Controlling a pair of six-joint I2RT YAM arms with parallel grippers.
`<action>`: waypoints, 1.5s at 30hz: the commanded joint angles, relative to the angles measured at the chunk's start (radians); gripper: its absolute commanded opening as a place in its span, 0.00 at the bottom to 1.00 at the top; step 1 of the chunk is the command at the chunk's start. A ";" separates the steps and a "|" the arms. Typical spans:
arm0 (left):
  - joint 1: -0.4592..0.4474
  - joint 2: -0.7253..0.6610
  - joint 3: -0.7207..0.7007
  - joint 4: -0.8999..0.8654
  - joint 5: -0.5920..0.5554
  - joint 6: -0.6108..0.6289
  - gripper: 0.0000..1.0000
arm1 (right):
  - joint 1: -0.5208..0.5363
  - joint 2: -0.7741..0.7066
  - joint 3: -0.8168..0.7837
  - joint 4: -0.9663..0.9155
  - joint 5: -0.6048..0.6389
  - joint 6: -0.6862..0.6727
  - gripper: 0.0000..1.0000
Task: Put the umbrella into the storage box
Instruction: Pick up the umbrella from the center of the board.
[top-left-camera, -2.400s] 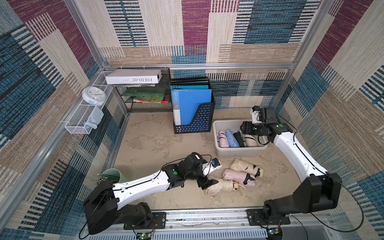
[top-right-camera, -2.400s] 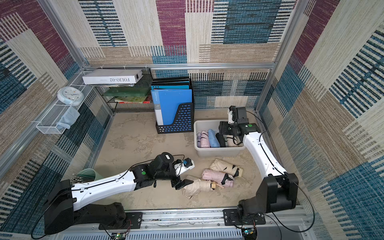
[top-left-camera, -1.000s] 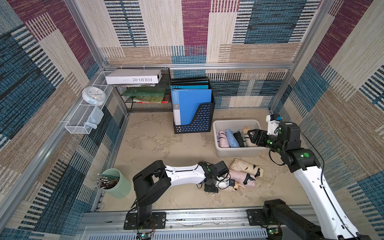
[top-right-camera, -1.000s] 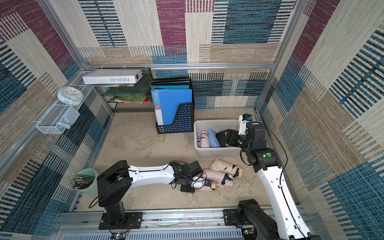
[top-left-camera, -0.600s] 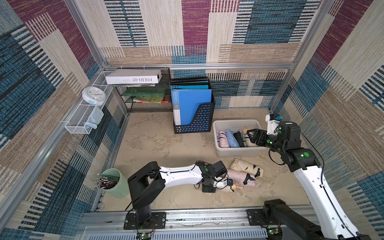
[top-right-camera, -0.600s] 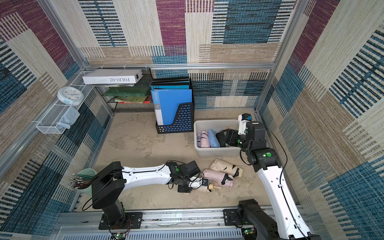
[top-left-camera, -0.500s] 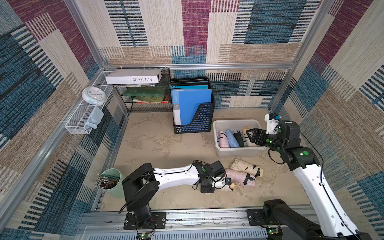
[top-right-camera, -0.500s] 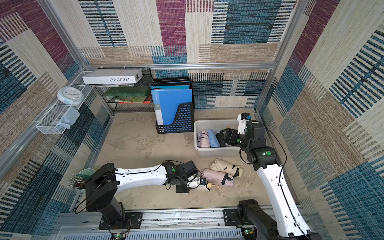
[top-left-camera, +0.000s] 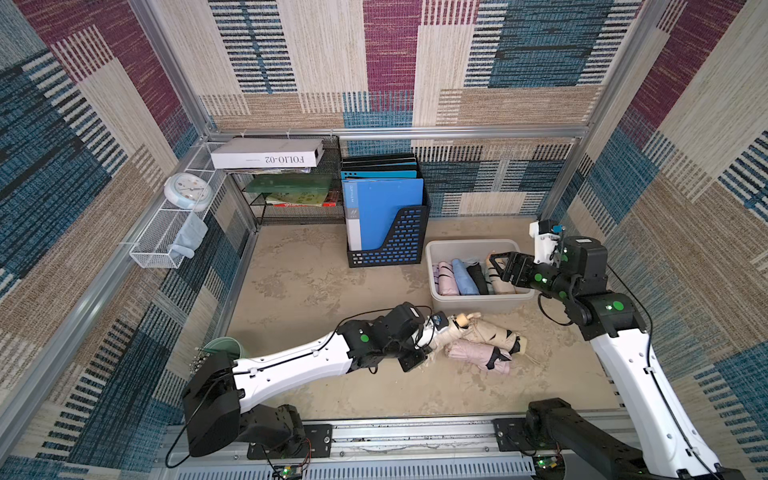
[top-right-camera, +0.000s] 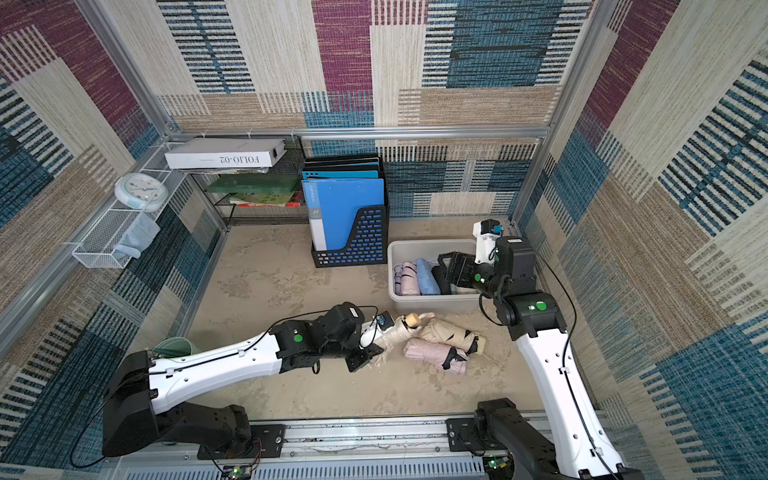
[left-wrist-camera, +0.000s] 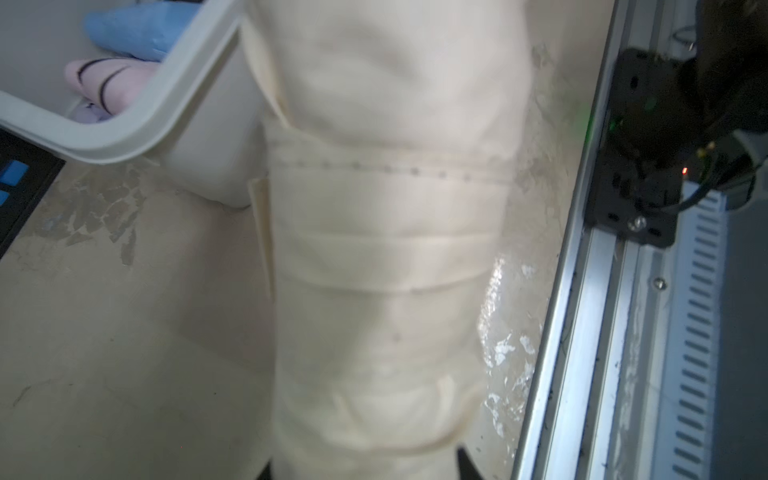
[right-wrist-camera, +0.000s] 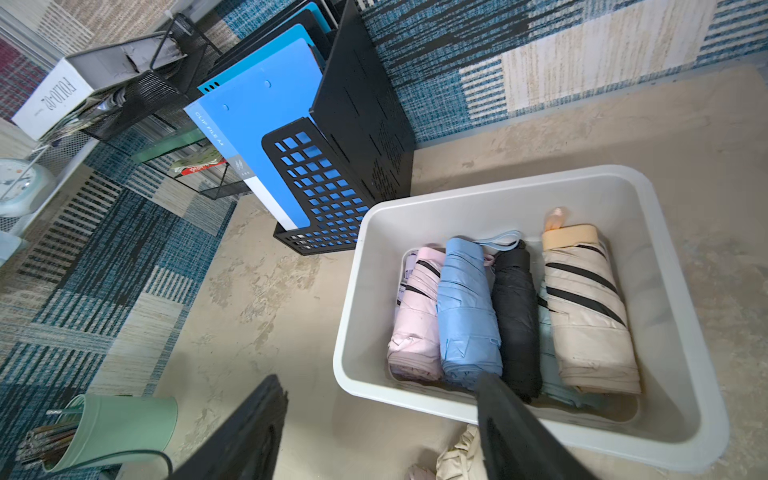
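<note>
At lower centre, the cream umbrella (top-left-camera: 445, 333) is clamped by the left fingers (top-left-camera: 410, 360) for transfer into the storage box (top-left-camera: 478, 302), near which the right fingers (right-wrist-camera: 515, 436) are held open, empty.

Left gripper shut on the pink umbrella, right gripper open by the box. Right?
No, not pink. The left wrist view shows the left gripper shut on the plain cream umbrella; the pink umbrella lies free on the table. Right gripper open by the box: correct.
</note>
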 joint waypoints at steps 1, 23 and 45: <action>0.044 -0.038 -0.007 0.225 0.035 -0.182 0.00 | 0.002 -0.004 -0.004 0.052 -0.081 0.039 0.76; 0.305 -0.013 -0.103 0.749 0.120 -0.654 0.00 | 0.391 0.159 0.017 0.244 -0.107 0.063 0.86; 0.309 0.037 -0.095 0.809 0.258 -0.650 0.00 | 0.481 0.382 0.109 0.334 0.092 0.162 0.86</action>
